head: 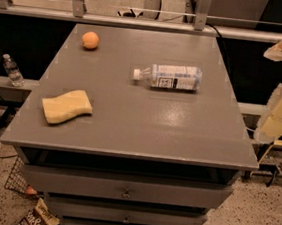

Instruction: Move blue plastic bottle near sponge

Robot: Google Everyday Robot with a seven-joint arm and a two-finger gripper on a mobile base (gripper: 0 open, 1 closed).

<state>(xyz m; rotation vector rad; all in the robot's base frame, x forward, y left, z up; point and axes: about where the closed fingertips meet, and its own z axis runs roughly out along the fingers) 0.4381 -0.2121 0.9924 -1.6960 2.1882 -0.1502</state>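
Observation:
The blue plastic bottle (171, 77) lies on its side on the grey cabinet top (144, 125), right of centre toward the back, with its white cap pointing left. The pale-yellow sponge (66, 106) lies flat at the front left of the top, well apart from the bottle. My gripper (275, 126) hangs at the right edge of the view, beyond the cabinet's right side and level with its back half. It is away from both the bottle and the sponge and holds nothing that I can see.
A round orange fruit (90, 40) sits at the back left of the top. A small clear water bottle (12, 71) stands on a ledge to the left. Drawers (125, 188) face the front. A wire basket (21, 180) and a snack bag (36, 219) lie on the floor at the lower left.

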